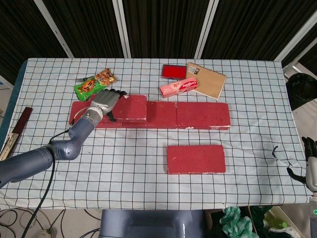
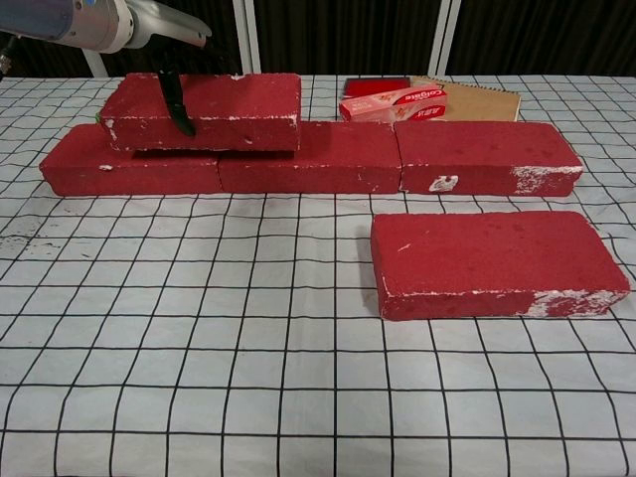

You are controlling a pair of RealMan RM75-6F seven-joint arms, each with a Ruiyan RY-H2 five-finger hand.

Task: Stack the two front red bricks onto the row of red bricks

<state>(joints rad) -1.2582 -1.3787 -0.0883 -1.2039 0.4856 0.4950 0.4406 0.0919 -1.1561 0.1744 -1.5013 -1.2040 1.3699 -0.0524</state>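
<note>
on checked tablecloth [image 1: 148,148] | brick row [image 1: 198,115] | dark curtains [image 1: 163,25] behind

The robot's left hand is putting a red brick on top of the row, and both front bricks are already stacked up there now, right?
Not quite. The left hand does hold a red brick just above the row of red bricks, but only that one is up. The chest view shows the other front brick lying on the table.

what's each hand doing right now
Left hand: grips a brick just above the row of red bricks.
Right hand: holds nothing, fingers apart, off the table edge.
</note>
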